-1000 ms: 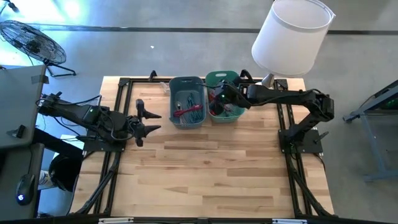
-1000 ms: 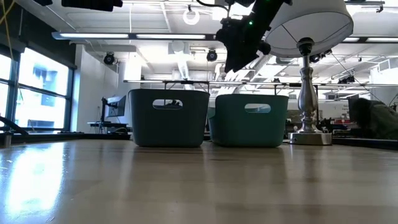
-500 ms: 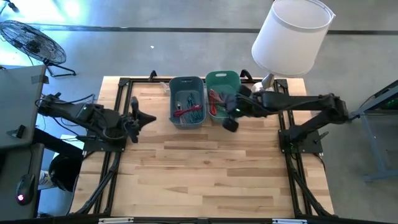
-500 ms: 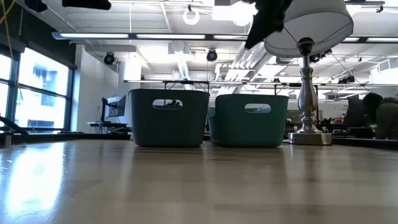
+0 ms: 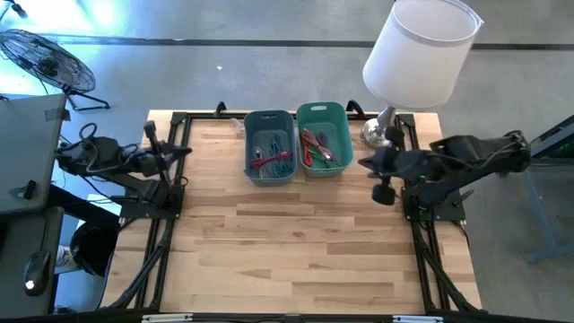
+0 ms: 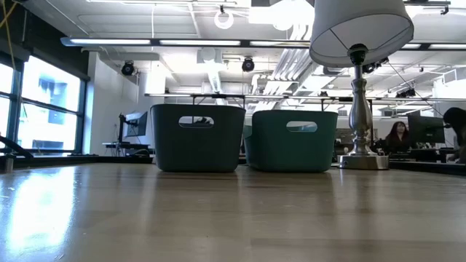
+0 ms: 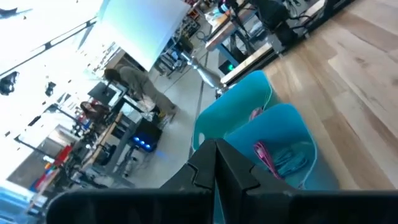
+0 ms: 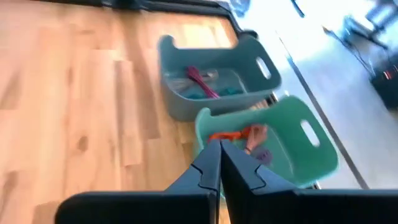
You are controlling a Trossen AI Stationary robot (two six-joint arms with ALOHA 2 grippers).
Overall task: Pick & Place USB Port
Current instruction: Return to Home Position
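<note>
- The wooden table [image 5: 296, 242] carries everything; its top is made of pale planks.
- A blue bin [image 5: 271, 180] and a green bin [image 5: 325, 109] stand side by side at the middle of its far edge, close together.
- A lamp [image 5: 420, 56] stands at the far right corner, just beside the green bin.
- Black frame rails [image 5: 432, 260] run along both sides.
</note>
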